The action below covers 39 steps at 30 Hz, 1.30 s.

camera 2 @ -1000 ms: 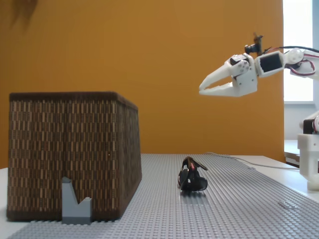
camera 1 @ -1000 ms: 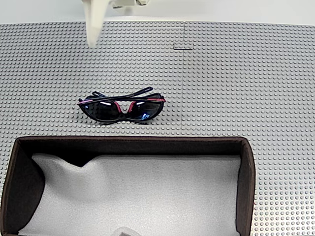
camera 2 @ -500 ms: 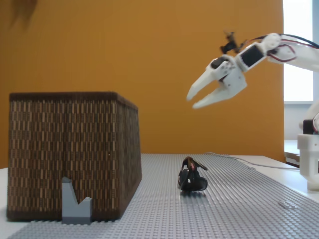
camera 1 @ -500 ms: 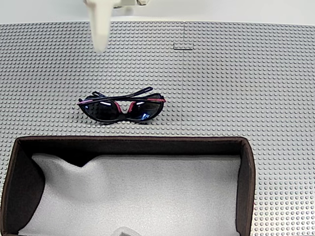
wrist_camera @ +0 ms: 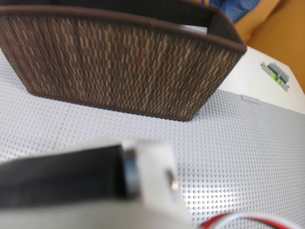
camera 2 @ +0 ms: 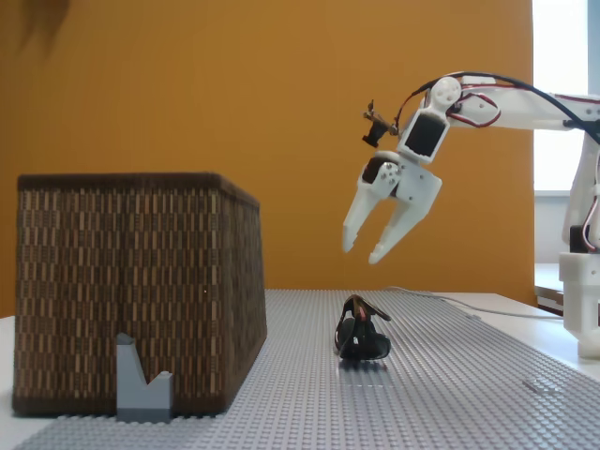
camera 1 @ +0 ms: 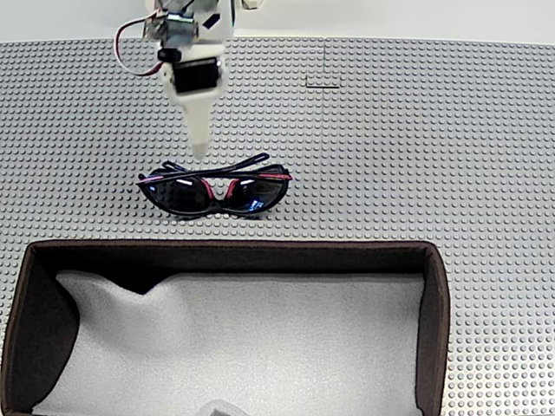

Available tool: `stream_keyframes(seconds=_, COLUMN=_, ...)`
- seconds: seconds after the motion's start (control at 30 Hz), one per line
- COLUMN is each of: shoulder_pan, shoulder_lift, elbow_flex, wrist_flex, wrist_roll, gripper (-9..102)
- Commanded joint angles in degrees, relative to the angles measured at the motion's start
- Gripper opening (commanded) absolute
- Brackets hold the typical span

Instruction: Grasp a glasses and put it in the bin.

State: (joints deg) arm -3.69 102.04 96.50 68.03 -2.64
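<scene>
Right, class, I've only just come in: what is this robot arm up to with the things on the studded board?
A white robot arm holds its open two-finger gripper in the air above a pair of dark-lensed, black-and-red sunglasses and touches nothing. The sunglasses lie folded on the grey studded baseplate, just outside the large brown woven bin with pale grey lining. Nothing has been grasped yet.

Folded black sunglasses (camera 1: 214, 190) with red accents lie on the studded mat, directly below the parted fingertips (camera 2: 376, 254). The brown woven bin (camera 1: 431, 321), grey-lined, stands just beyond them.

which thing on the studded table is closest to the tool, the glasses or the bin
The glasses: the open tool hangs right above them, while the bin stands off to the left.
</scene>
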Motion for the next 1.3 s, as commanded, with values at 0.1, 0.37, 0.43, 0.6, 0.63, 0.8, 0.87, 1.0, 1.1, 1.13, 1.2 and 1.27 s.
stream_keyframes(seconds=0.1, shoulder_pan=-0.88, shoulder_lift=1.32, elbow_flex=-1.14, wrist_flex=4.13, wrist_roll=-0.7, gripper=20)
stream_keyframes(seconds=0.37, shoulder_pan=-1.32, shoulder_lift=0.09, elbow_flex=2.29, wrist_flex=2.99, wrist_roll=-0.09, gripper=22)
stream_keyframes(seconds=0.43, shoulder_pan=-1.76, shoulder_lift=-1.41, elbow_flex=3.96, wrist_flex=0.97, wrist_roll=-0.09, gripper=23)
stream_keyframes(seconds=0.6, shoulder_pan=-2.37, shoulder_lift=-4.57, elbow_flex=4.66, wrist_flex=-0.26, wrist_roll=0.35, gripper=24)
stream_keyframes(seconds=0.63, shoulder_pan=-2.46, shoulder_lift=-4.83, elbow_flex=5.1, wrist_flex=-0.7, wrist_roll=0.35, gripper=24)
stream_keyframes(seconds=0.8, shoulder_pan=-2.55, shoulder_lift=-6.86, elbow_flex=6.06, wrist_flex=-3.34, wrist_roll=-0.09, gripper=24)
stream_keyframes(seconds=0.87, shoulder_pan=-2.64, shoulder_lift=-7.82, elbow_flex=6.06, wrist_flex=-4.39, wrist_roll=-0.35, gripper=25)
stream_keyframes(seconds=1.0, shoulder_pan=-2.55, shoulder_lift=-10.37, elbow_flex=5.89, wrist_flex=-6.86, wrist_roll=-0.7, gripper=24)
stream_keyframes(seconds=1.1, shoulder_pan=-2.46, shoulder_lift=-11.69, elbow_flex=5.45, wrist_flex=-8.0, wrist_roll=-0.79, gripper=10)
stream_keyframes(seconds=1.13, shoulder_pan=-2.37, shoulder_lift=-12.04, elbow_flex=5.36, wrist_flex=-8.35, wrist_roll=-0.62, gripper=3)
stream_keyframes(seconds=1.2, shoulder_pan=-2.29, shoulder_lift=-12.74, elbow_flex=5.01, wrist_flex=-8.61, wrist_roll=-0.88, gripper=0)
stream_keyframes(seconds=1.27, shoulder_pan=-2.37, shoulder_lift=-12.92, elbow_flex=4.92, wrist_flex=-9.14, wrist_roll=-1.23, gripper=-1)
